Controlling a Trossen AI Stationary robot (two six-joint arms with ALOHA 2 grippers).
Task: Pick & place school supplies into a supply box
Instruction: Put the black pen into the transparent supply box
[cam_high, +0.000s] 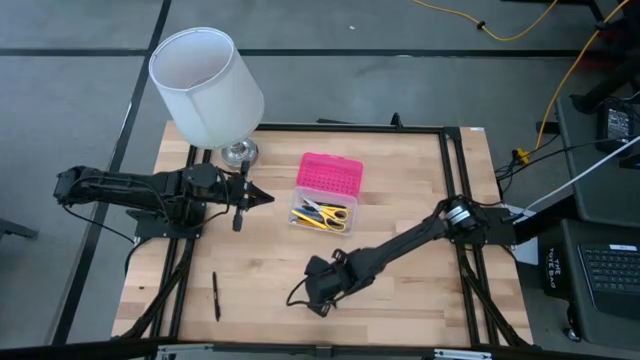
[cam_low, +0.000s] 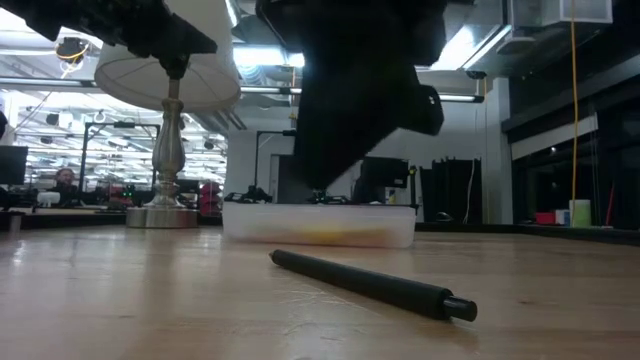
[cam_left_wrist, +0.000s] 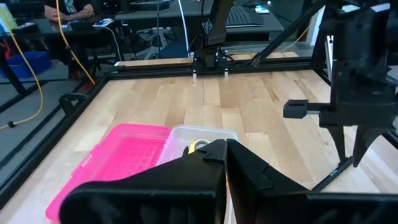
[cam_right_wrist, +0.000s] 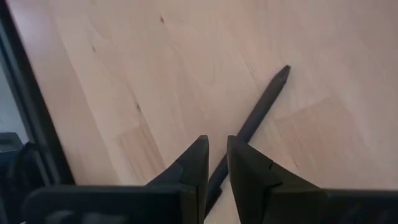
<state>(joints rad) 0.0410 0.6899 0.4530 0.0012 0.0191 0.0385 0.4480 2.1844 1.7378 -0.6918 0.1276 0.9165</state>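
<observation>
High view: the box sits mid-table, its pink lid (cam_high: 330, 175) flipped open toward the far edge and its clear base (cam_high: 320, 214) holding scissors and pens. 1 black pen (cam_high: 216, 295) lies alone near the table's (cam_high: 400, 300) front-left corner. The left gripper (cam_high: 268, 198) hangs just beside the box on its left, below the lamp (cam_high: 205, 85). The right gripper (cam_high: 308, 290) is low near the front edge, in front of the box, just over a second black pen.

Low view: the second pen (cam_low: 370, 285) lies flat on the wood in front of the base (cam_low: 320, 225).

Left wrist view: the left gripper (cam_left_wrist: 224, 158) is closed on nothing, with the lid (cam_left_wrist: 124, 162) and base (cam_left_wrist: 199, 134) just past it.

Right wrist view: the right gripper (cam_right_wrist: 217, 149) shows its 2 fingers nearly together — a thin gap left, nothing gripped — with the second pen (cam_right_wrist: 261, 106) on the table beyond them.
</observation>
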